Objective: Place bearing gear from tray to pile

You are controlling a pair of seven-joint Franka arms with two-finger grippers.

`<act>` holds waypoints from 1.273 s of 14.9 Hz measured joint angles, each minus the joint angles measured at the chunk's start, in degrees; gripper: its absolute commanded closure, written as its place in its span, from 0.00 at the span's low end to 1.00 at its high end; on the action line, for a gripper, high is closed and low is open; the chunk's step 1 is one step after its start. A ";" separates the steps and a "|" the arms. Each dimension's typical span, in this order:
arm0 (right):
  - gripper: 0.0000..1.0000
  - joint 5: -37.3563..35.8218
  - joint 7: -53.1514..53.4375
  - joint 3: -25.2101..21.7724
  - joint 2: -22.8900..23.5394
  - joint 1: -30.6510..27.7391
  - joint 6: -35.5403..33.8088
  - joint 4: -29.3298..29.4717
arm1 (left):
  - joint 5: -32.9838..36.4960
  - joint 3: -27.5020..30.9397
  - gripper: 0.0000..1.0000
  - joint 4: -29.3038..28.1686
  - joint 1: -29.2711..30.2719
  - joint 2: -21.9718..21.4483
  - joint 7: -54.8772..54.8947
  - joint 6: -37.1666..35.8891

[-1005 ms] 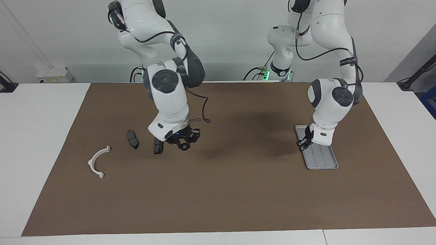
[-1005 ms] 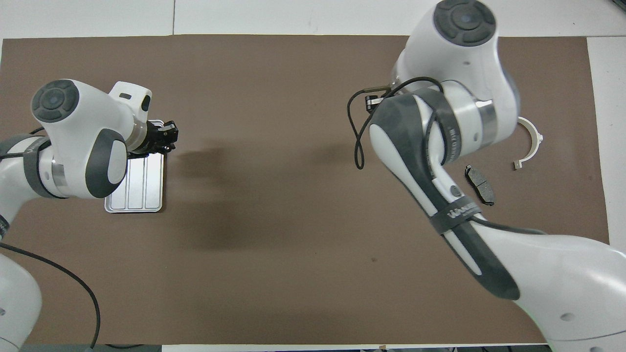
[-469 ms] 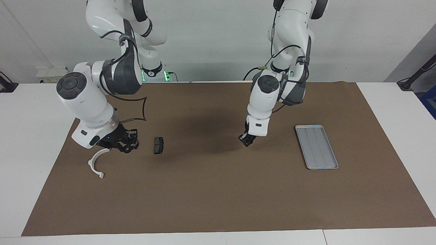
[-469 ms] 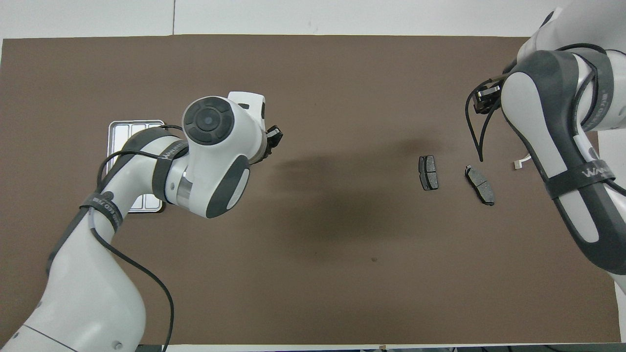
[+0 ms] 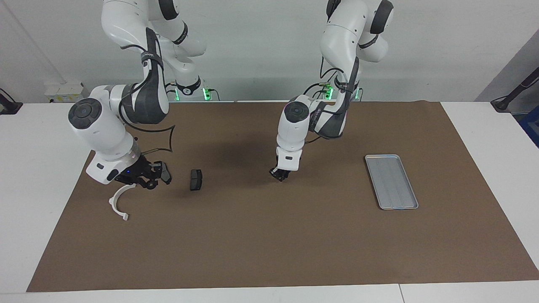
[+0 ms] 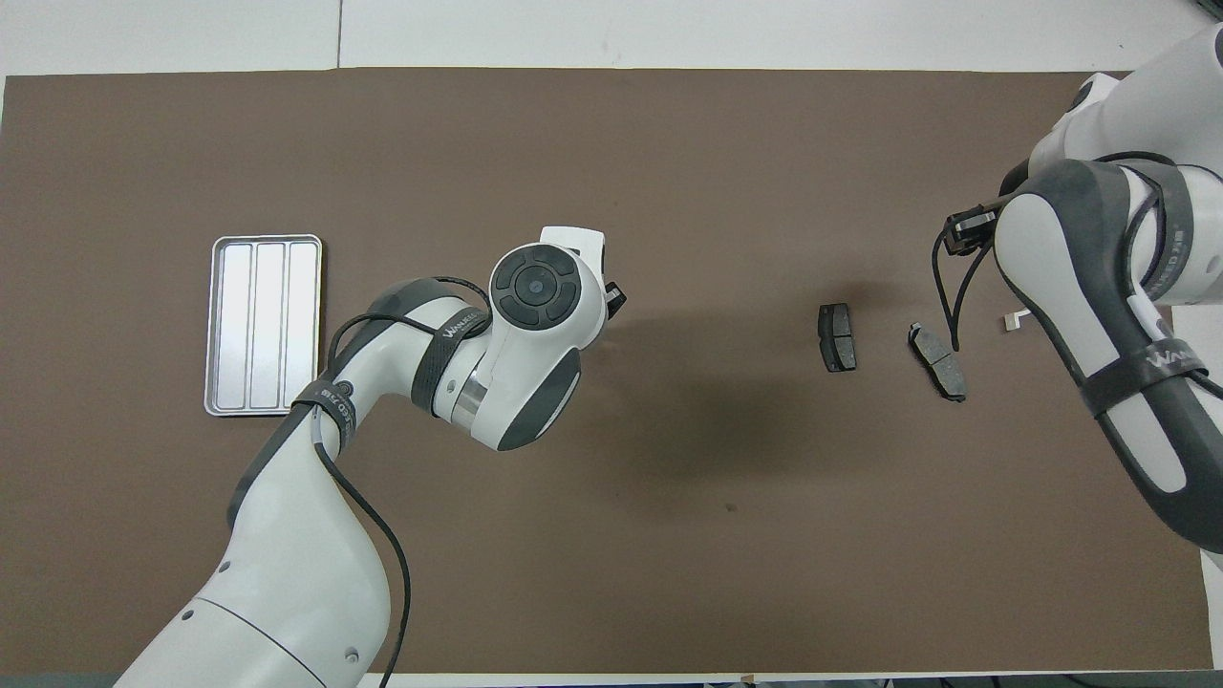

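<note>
a brown mat [image 5: 269,235] covers the bench. the silver tray [image 5: 391,181] lies bare at the left arm's end. the left gripper [image 5: 280,174] hangs over the mat's middle, between tray and pile; whether its jaws are clenched or released cannot be told, and no bearing gear can be made out. the right gripper [image 5: 145,179] hovers over the pile (two dark brake pads [image 6: 837,336] and a white bracket [image 5: 119,201]); its jaws' state cannot be told.
</note>
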 measured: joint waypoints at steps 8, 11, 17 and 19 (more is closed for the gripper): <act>1.00 0.00 0.00 0.00 -0.24 -0.37 5.64 -4.63 | 0.00 0.21 0.16 -1.80 0.03 -0.01 0.00 0.50; 1.00 0.00 0.00 0.00 -0.24 -0.40 8.04 -5.94 | 0.00 0.22 0.00 -1.81 0.03 -0.02 -0.32 0.28; 1.00 0.00 0.00 0.00 0.50 -0.48 14.06 -9.63 | 0.07 2.16 0.00 2.47 3.62 -4.68 -0.48 -10.27; 1.00 0.00 0.00 0.00 1.00 -0.49 16.05 -10.52 | 0.13 2.42 0.00 2.59 8.48 -10.27 3.55 -15.64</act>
